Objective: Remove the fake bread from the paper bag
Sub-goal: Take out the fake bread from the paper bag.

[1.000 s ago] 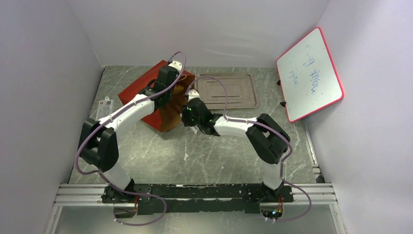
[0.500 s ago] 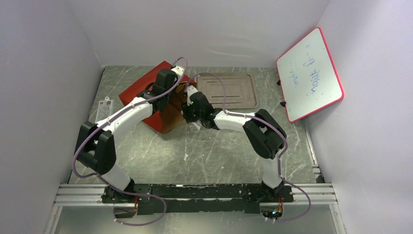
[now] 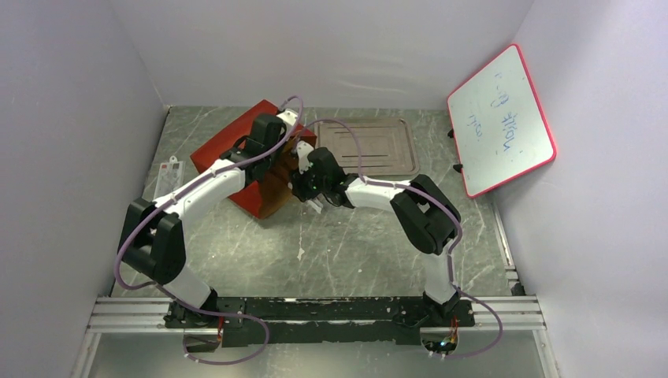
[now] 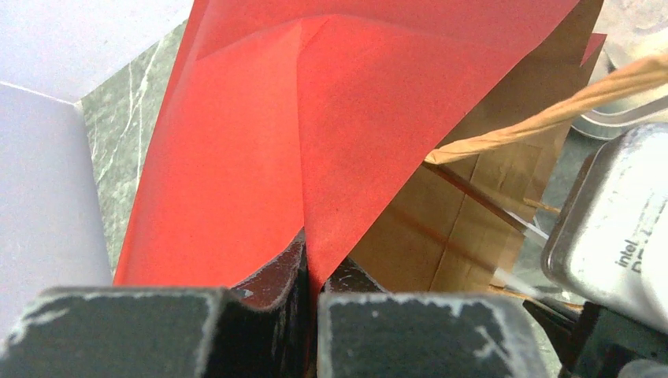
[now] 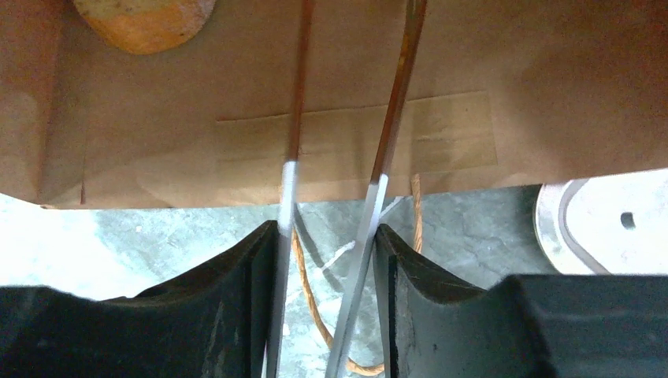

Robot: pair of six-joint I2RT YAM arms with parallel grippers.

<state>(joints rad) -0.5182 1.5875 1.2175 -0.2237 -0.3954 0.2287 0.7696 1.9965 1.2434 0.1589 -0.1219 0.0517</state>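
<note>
The paper bag (image 3: 236, 157) lies on its side on the table (image 3: 354, 236), long axis running from the far left towards the middle, mouth facing the right arm. The left gripper (image 4: 311, 264) is pinched tight on the red upper lip of the mouth and holds it up, so the brown inside shows. The right gripper (image 5: 327, 236) sits just at the mouth, jaws apart with nothing between them; two thin blades run on from its fingers (image 5: 236, 299) into the bag, along its length. Only one piece of the fake bread (image 5: 142, 20) shows, an orange rounded one, deeper in the bag and off to the left of the left blade rather than between the two. The right arm is the nearer and the free one; to my mind it must go further in and shift left before closing. The tray (image 3: 394, 153) lies just beyond the mouth
</note>
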